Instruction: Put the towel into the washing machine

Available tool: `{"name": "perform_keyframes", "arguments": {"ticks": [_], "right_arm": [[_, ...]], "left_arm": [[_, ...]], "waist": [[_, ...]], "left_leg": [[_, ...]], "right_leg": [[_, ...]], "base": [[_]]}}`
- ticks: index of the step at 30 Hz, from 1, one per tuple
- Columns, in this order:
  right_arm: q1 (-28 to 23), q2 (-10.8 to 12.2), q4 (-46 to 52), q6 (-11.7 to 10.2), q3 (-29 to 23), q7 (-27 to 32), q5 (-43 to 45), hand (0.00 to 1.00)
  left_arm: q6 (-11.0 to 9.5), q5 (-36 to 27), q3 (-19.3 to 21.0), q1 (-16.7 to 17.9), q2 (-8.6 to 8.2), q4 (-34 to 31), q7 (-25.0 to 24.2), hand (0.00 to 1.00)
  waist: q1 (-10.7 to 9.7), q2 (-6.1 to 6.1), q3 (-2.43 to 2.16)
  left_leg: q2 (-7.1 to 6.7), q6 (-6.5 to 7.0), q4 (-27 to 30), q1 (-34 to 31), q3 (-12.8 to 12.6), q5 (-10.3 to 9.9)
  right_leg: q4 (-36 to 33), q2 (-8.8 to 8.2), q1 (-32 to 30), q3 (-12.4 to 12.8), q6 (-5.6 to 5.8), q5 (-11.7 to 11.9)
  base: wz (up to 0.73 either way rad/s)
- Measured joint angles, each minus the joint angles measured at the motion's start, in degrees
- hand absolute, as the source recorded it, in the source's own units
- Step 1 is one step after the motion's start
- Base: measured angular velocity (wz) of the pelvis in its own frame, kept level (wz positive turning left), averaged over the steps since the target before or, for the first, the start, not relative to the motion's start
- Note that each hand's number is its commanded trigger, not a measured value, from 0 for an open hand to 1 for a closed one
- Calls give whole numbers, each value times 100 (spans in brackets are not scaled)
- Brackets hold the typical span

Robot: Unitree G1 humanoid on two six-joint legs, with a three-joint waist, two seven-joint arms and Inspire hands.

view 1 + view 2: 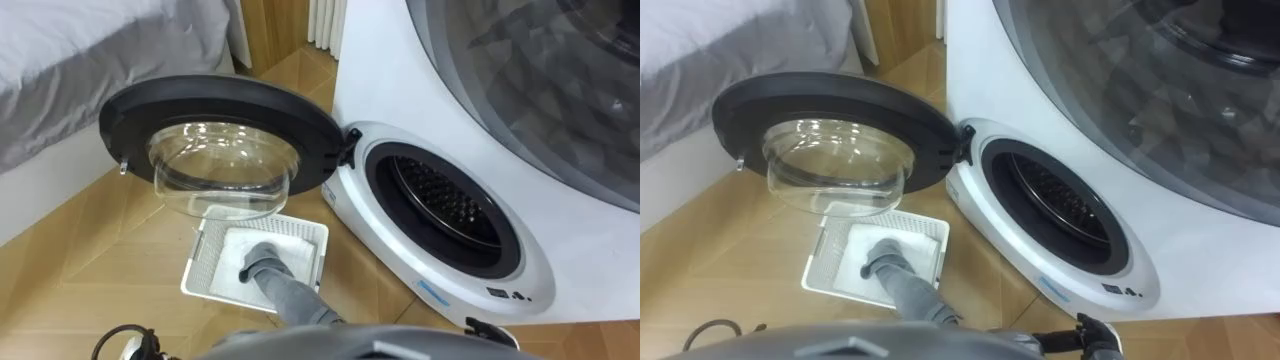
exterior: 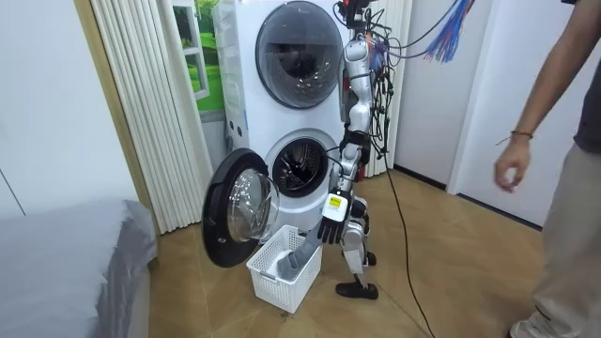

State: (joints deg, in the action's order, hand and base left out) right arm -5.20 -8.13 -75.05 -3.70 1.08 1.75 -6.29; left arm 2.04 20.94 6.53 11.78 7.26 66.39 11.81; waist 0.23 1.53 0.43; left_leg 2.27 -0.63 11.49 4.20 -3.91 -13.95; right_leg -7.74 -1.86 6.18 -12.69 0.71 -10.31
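Observation:
A pale towel [image 1: 232, 252] lies in a white slatted basket [image 1: 205, 283] on the wooden floor, just below the open washer door [image 1: 215, 120]. My left hand [image 1: 260, 266] is open and held low outside the basket. The washer's drum opening [image 1: 440, 205] stands open to the right of the basket. My right hand [image 1: 1095, 336] hangs low at my side with relaxed fingers, holding nothing. In the room view I stand bent beside the lower machine, with my left arm outside the basket [image 2: 282, 272].
A second machine [image 2: 293, 47] is stacked above the washer. A grey-covered bed [image 1: 80, 70] lies to the left. A person [image 2: 563, 169] stands at the room view's right. Bare wooden floor surrounds the basket.

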Motion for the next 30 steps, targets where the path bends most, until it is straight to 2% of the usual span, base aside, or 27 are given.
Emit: {"name": "perform_keyframes", "arguments": {"ticks": [7, 13, 17, 22, 25, 30], "right_arm": [[1, -2, 23, -8, 0, -26, 28, 0], [22, -12, 217, -11, -7, -158, 240, 0], [182, -53, 200, -15, 16, -217, 225, 0], [406, -63, 151, -71, 235, -216, 250, 0], [697, -29, -3, -181, 279, -190, 332, 0], [1272, 74, -148, -336, 464, -184, 347, 0]], "left_arm": [[-84, 1, 0, -81, 5, -10, -1, 0], [-130, 0, -3, -135, 63, -195, 0, 0], [-239, -10, -142, -382, 75, -229, 30, 0], [-506, -4, -406, -791, 39, -200, 211, 0], [-711, 8, -559, -1182, 40, -36, 366, 0], [-960, 13, -1025, -1943, -18, 360, 618, 0]], "waist": [[-3, 20, 7], [-9, 39, -12], [-16, -13, -15], [-12, -85, -34], [-50, -116, -13], [-192, -179, 118]], "left_leg": [[0, 0, 1, -6, 0, 0], [0, 0, 24, -130, 3, 0], [2, 2, 90, -374, 19, 1], [8, 4, 148, -666, 27, 9], [6, 10, 181, -935, 34, 49], [-22, 34, 217, -1516, 41, 179]], "right_leg": [[-7, -1, -16, 3, 0, 0], [-20, -2, -128, -5, -1, 1], [-104, -13, -368, -18, -2, 5], [-150, -11, -661, -22, -22, 24], [-237, -27, -952, -42, -33, 32], [-647, -98, -1745, 15, -33, 32]], "base": [[0], [0], [0], [-1], [0], [0]]}}
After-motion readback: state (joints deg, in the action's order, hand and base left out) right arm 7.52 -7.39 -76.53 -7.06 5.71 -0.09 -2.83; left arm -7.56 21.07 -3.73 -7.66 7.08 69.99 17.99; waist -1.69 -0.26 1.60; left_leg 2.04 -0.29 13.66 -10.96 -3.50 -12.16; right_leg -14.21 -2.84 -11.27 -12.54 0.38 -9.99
